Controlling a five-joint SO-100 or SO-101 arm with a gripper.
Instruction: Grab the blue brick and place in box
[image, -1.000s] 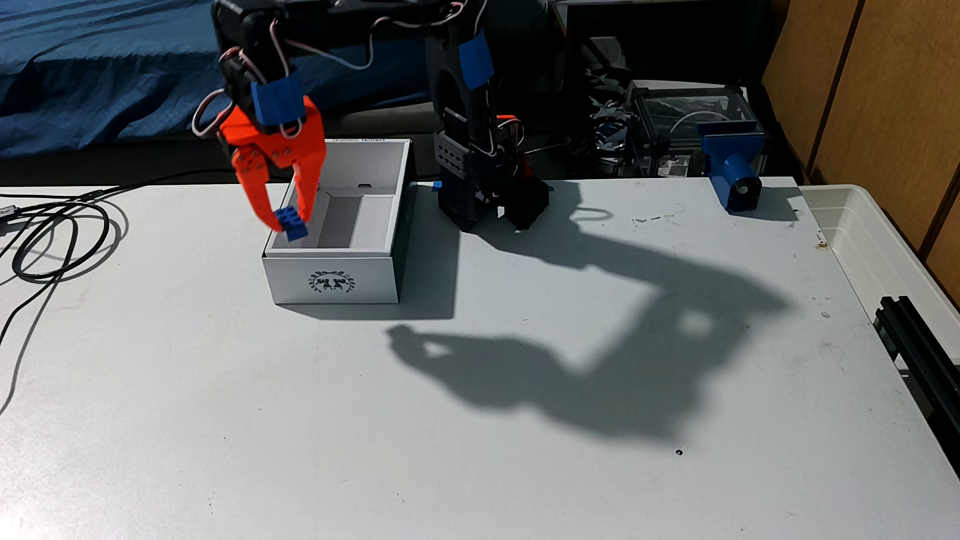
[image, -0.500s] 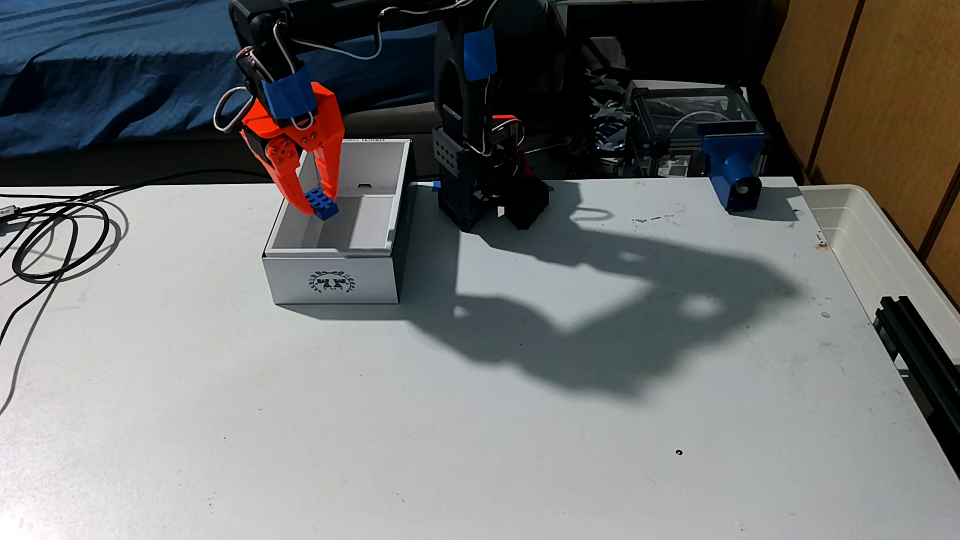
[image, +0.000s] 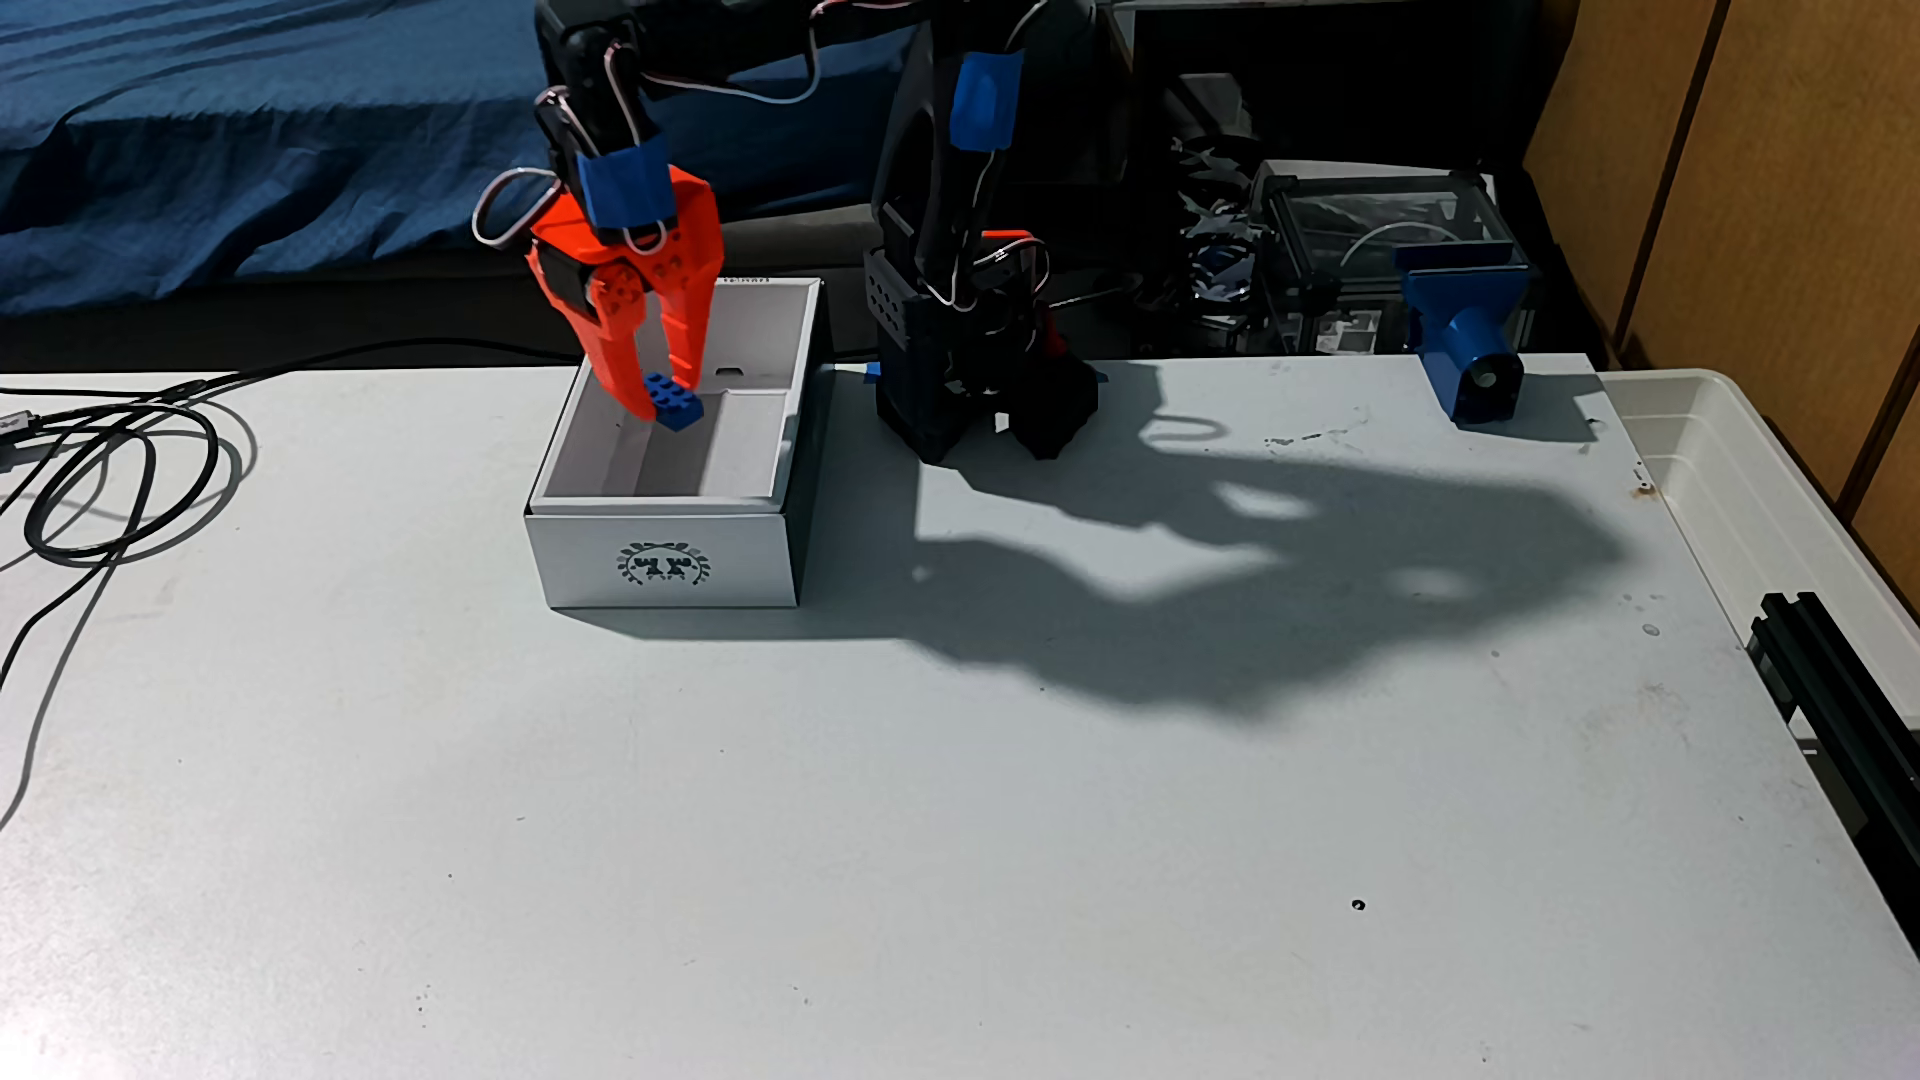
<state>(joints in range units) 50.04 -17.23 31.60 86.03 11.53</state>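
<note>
In the fixed view the small blue brick (image: 673, 402) hangs tilted between the orange fingers of my gripper (image: 665, 401), which is shut on it. Both are over the open top of the white box (image: 665, 561), near its far left part, with the brick above the box's floor. The box stands on the white table and shows a dark wreath emblem on its near short side. My black arm with blue tape strips reaches in from its base (image: 966, 395) on the box's right.
Black cables (image: 114, 467) coil on the table at the left. A blue printed mount (image: 1470, 343) stands at the far right edge, beside a translucent white tub (image: 1766, 498). A black rail (image: 1839, 685) lies at the right. The near table surface is open.
My gripper has carried the blue brick rightward and farther back, from over the box's near left wall to over its inside. The arm's shadow on the table shifted right.
</note>
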